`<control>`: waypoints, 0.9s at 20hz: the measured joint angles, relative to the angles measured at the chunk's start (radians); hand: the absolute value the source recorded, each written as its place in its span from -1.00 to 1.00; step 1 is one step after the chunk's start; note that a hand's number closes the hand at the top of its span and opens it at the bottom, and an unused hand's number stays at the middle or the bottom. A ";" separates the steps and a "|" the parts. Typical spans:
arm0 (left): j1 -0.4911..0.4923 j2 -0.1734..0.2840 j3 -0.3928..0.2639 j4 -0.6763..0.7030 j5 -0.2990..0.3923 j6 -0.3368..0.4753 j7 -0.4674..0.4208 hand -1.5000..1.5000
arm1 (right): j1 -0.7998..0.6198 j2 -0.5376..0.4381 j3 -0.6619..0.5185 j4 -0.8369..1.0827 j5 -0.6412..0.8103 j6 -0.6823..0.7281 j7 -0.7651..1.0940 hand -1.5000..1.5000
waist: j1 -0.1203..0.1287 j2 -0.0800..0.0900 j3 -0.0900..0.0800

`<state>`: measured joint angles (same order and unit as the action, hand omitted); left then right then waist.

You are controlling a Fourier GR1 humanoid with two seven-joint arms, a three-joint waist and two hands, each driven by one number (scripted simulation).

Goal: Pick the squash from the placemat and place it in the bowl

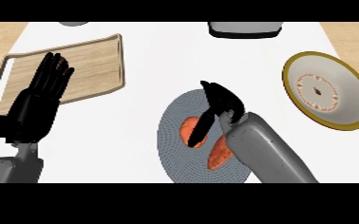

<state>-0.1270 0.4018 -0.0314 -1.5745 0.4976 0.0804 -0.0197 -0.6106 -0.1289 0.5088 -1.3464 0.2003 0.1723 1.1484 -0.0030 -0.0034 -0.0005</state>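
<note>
An orange squash (189, 129) lies on the round grey placemat (175, 118) in the middle of the counter. My right hand (224, 102) is directly over it, with long fingers (203, 128) reaching down across it, and a second, separate orange thing at the wrist. The fingers look fairly straight, not closed round it. A white bowl (324, 91) with a yellow rim stands apart at the right edge. My left hand (38, 99) rests open at the far left, fingers up.
A wooden tray (91, 71) lies at the back left, partly under my left hand, with a small red thing (62, 62) behind the fingertips. A white and dark appliance (244, 29) stands at the back edge, and a grey item (73, 23) further left.
</note>
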 measured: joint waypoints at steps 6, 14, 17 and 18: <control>0.013 -0.019 0.006 -0.021 -0.023 -0.008 0.007 0.00 | 0.072 0.022 0.034 -0.037 0.103 -0.021 -0.023 -1.00 | 0.002 0.001 0.000; 0.008 -0.032 0.036 -0.021 -0.036 -0.033 0.021 0.00 | 0.108 0.069 0.018 0.001 0.171 -0.018 -0.046 -1.00 | 0.004 0.003 0.000; 0.007 -0.035 0.049 -0.008 -0.041 -0.051 0.016 0.00 | 0.109 0.094 0.014 0.053 0.187 -0.019 -0.061 -1.00 | 0.006 0.003 0.000; 0.006 -0.044 0.044 -0.011 -0.051 -0.046 0.017 0.00 | 0.114 0.096 0.008 0.066 0.194 -0.017 -0.071 -1.00 | 0.006 0.003 0.000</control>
<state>-0.1210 0.3573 0.0127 -1.5855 0.4464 0.0342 -0.0025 -0.4968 -0.0330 0.5168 -1.2802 0.3945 0.1557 1.0777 0.0030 -0.0001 -0.0002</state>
